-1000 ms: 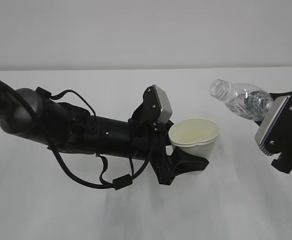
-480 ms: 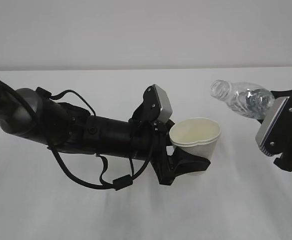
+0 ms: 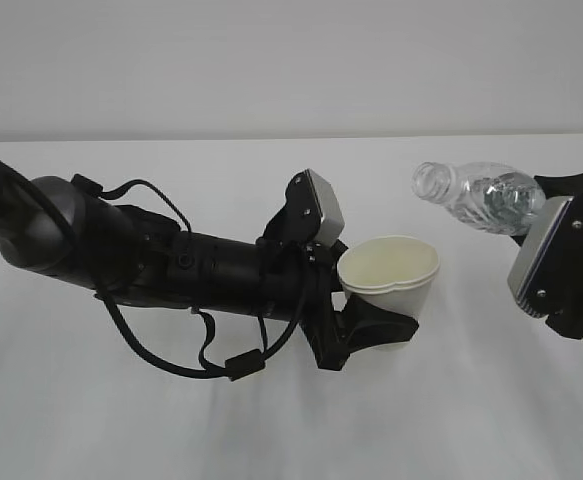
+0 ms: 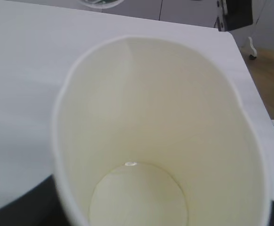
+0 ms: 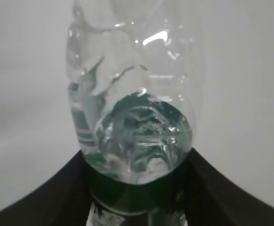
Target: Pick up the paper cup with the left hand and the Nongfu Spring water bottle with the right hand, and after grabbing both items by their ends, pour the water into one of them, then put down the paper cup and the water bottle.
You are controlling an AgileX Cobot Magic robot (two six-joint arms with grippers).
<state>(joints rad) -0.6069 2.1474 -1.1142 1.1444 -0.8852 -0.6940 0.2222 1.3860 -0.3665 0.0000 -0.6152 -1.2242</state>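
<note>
Paper cup [image 3: 390, 283] sits in your left hand [image 3: 356, 325], held up off the white table [image 3: 271, 420]. The black fingers are clamped on its lower part, and its rim is squashed a bit out of round. The cup stands upright with its mouth open to the top. When you look down into it from the left wrist, the pale inside [image 4: 160, 141] looks dry, with only a tiny shiny spot near the bottom.

Your right hand [image 3: 561, 265] is clamped on the bottom end of the water bottle [image 3: 479, 197]. You hold the bottle tipped on its side, above and to the right of the cup, well apart from it. Its open neck points left toward the cup. Some water [image 5: 137, 136] sits low in the bottle near the green label [image 5: 127, 193]
</note>
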